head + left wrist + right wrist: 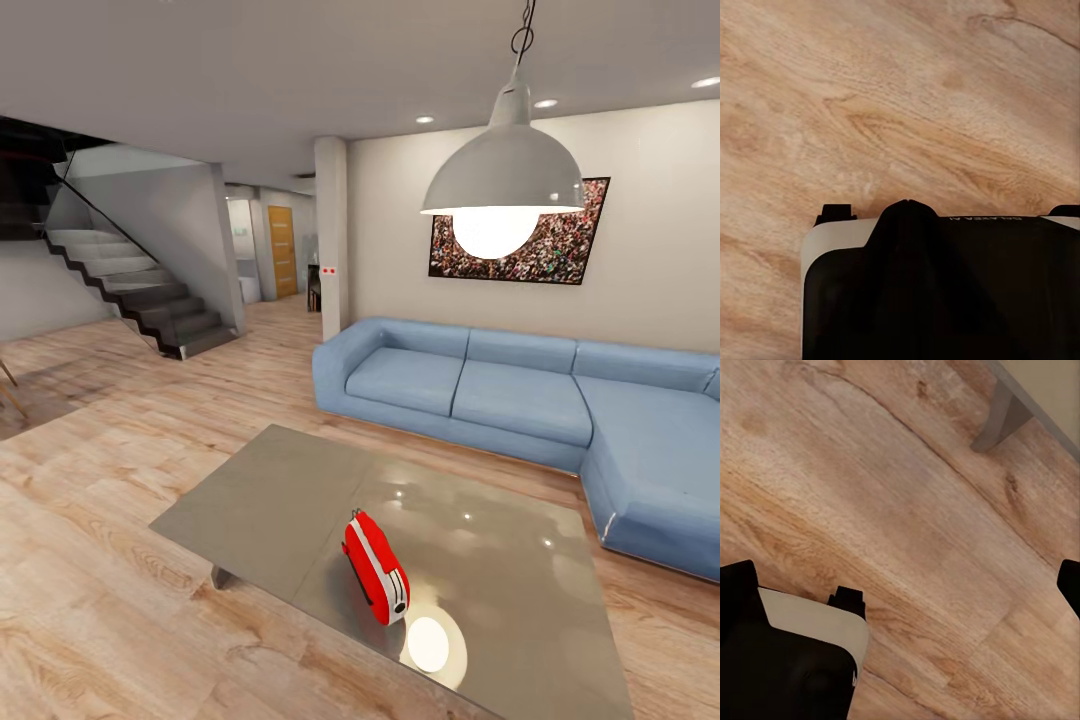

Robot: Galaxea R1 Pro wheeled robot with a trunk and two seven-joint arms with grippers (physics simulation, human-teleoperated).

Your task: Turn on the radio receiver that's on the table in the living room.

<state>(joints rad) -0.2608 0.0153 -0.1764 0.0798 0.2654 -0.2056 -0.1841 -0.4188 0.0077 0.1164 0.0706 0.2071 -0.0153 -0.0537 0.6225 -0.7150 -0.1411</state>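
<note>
The radio receiver (377, 568) stands on the table (260, 500), near the table's near edge, at about six o'clock in the head view. It is turned so that one narrow white end faces the camera and its red body runs back toward eleven o'clock; the front with the dial cannot be made out from here. A bright reflection of the pendant lamp (505, 170) lies on the glossy top just beside the radio, at its five o'clock.

The blue sofa (520, 395) wraps the far and right sides of the table, from one to three o'clock, so the open wooden floor (100, 600) at seven to nine o'clock is probably the easiest side to come in from. A staircase (130, 285) rises at ten o'clock.

Both wrist views look down on the plank floor and the robot's own dark base, which suggests the arms hang low while the robot travels. The right wrist view catches a table leg (1001, 420). Whether either gripper is released or clenched I cannot tell.
</note>
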